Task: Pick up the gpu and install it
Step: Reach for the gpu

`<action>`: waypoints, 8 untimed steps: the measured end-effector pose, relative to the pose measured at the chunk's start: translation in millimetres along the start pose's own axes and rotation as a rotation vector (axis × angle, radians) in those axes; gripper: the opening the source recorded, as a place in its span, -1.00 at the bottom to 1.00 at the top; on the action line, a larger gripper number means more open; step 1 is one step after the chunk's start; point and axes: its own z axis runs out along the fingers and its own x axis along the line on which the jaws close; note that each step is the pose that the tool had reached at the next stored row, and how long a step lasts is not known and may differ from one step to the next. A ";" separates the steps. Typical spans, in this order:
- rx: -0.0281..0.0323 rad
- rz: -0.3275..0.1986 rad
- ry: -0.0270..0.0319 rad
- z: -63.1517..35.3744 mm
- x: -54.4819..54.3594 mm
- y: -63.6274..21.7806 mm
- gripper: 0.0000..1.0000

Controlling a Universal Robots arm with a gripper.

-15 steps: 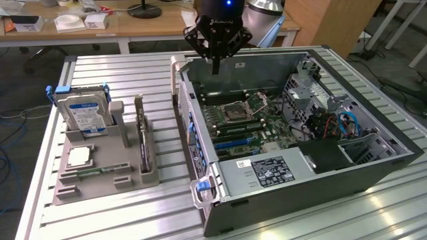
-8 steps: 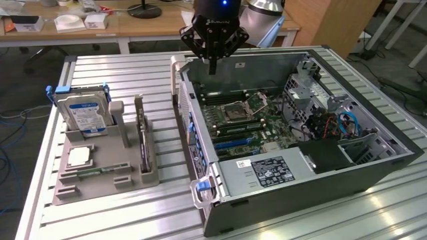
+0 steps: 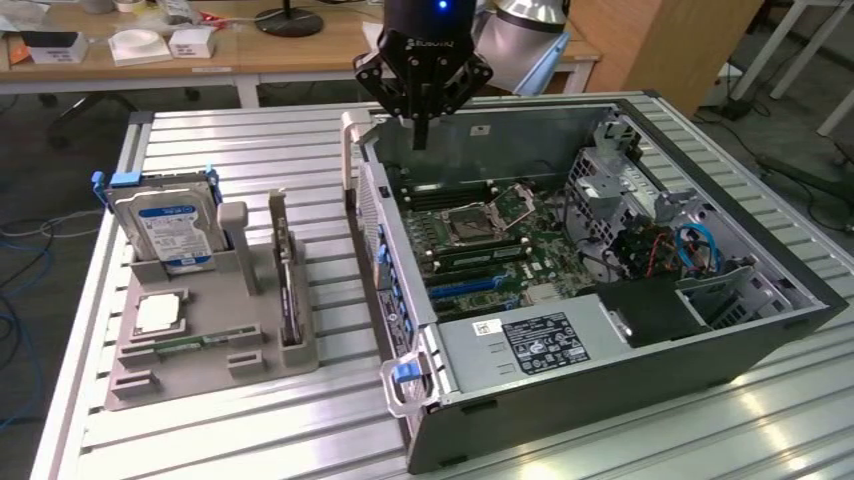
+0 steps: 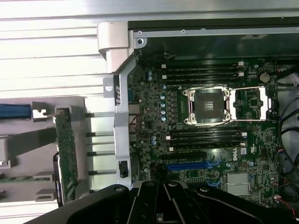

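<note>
We see gripper (image 3: 419, 138) pinched together, empty, over PC case (image 3: 627, 390); gpu (image 3: 283, 270) at its 8 o'clock stands slotted edge-up (easy grasping).

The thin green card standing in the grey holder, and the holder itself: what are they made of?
The thin green card looks like circuit-board laminate, semi-matte: flat green face dotted with tiny parts. The grey holder seems matte plastic, probably: dull, even grey, no glare.

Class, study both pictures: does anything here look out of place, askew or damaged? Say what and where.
Nothing looks spilled or broken. One oddity: the CPU socket on the motherboard lies empty, its retention frame flipped open. The gpu stands straight on edge in the grey holder.
</note>
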 end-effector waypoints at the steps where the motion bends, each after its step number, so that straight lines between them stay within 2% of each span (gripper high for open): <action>1: 0.0000 0.000 0.0000 0.0 0.7 0.0 -0.80; 8: 0.0000 0.000 0.0000 -0.1 5.8 -0.4 -0.80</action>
